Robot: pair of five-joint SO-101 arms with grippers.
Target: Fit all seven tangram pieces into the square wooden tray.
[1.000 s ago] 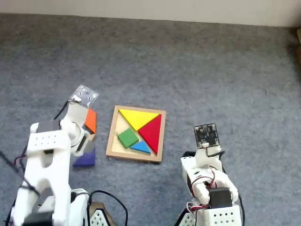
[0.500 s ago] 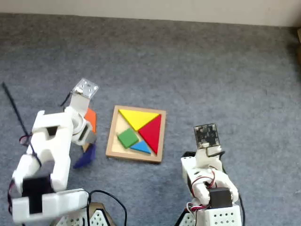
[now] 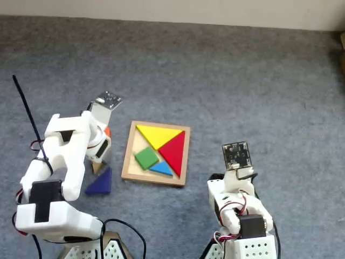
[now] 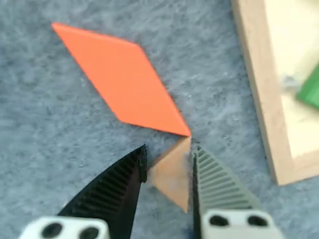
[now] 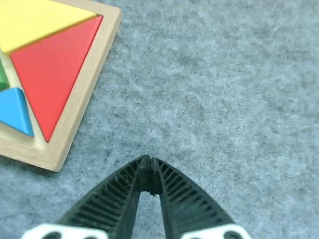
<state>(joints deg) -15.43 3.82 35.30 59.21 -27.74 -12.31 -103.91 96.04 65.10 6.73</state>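
Note:
The square wooden tray [image 3: 127, 156] holds a yellow triangle [image 3: 157, 135], a red triangle [image 3: 175, 150], a green square [image 3: 146, 158] and a small blue triangle [image 3: 161, 169]. Left of the tray on the carpet lie an orange parallelogram [image 4: 119, 79], a small tan triangle [image 4: 172, 174] and a dark blue triangle [image 3: 100, 182]. My left gripper [image 4: 168, 159] points down at the tan triangle, one finger against each side of it. My right gripper [image 5: 148, 172] is shut and holds nothing, low over the carpet to the right of the tray's rim [image 5: 75, 124].
Grey carpet covers the whole floor, with wide free room behind and to the right of the tray. A black cable [image 3: 29, 121] sticks up from the left arm. The tray's left half [image 4: 294, 55] lies close to the left gripper.
The left arm has come down and shifted a little, uncovering the dark blue triangle and the tan triangle. The right arm has kept still.

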